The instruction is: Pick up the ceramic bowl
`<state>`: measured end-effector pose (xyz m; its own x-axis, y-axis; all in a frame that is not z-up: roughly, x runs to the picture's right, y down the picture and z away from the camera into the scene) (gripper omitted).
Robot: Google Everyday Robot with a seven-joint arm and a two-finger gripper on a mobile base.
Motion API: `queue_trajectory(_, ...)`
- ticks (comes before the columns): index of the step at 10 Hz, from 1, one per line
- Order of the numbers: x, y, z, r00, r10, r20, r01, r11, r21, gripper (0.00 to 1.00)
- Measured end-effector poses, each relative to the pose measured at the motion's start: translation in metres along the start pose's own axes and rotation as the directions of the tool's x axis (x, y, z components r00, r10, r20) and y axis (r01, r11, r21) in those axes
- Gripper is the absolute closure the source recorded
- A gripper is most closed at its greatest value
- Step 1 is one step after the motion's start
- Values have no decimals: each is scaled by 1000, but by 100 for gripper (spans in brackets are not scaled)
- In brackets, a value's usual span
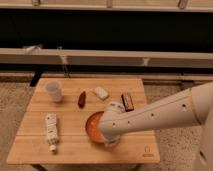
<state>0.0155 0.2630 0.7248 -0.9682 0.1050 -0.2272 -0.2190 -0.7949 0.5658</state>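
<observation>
The ceramic bowl is a shallow orange-red bowl on the wooden table, near the middle of its front half. My gripper is at the end of the white arm that reaches in from the right. It is down on the bowl's right side and covers that part of the rim. The bowl's left half shows, and its right half is hidden behind the arm's wrist.
A translucent whitish cup stands at the table's back left. A white bottle lies at the front left. A reddish-brown item, a white packet and a dark bar lie behind the bowl. A long bench runs behind the table.
</observation>
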Motion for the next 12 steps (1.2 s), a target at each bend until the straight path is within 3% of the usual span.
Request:
queue_trajectory(3, -16, 7, -6, 994, -48, -99, 41, 997, -65, 100)
queue_trajectory(5, -16, 13, -12, 988, -89, -126, 75, 992, -106, 100)
queue_trajectory(8, -15, 28, -39, 986, -125, -110, 102, 976, -190, 100)
queue_trajectory(10, -16, 39, -60, 989, -123, -78, 99, 961, -258, 100)
queue_trajectory(12, -17, 46, -73, 992, -111, -58, 88, 950, -301, 100)
